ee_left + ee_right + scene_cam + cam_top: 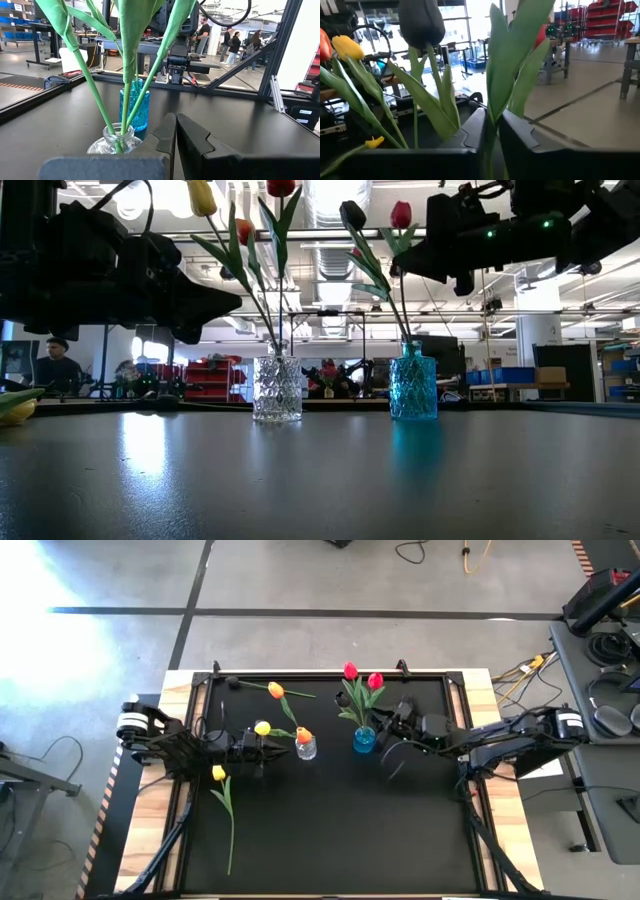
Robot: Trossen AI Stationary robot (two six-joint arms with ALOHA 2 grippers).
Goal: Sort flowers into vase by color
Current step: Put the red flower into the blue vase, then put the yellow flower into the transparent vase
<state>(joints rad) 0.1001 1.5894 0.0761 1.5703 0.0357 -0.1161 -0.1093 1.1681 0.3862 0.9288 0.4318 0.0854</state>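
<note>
Honestly, the left gripper [268, 748] looks pinched shut with nothing in it, right next to the clear vase [306, 748] that's got a yellow and an orange tulip in it, while the right gripper [392, 726] seems closed around a green stem by the blue vase [364, 740] with the red tulips [350, 671]. If that stem's going in, I'd lower it straight and let go only once it's seated, so the vase doesn't tip. There's still a black tulip [276, 690] and a yellow tulip [218, 772] lying on the table [400, 830].
</note>
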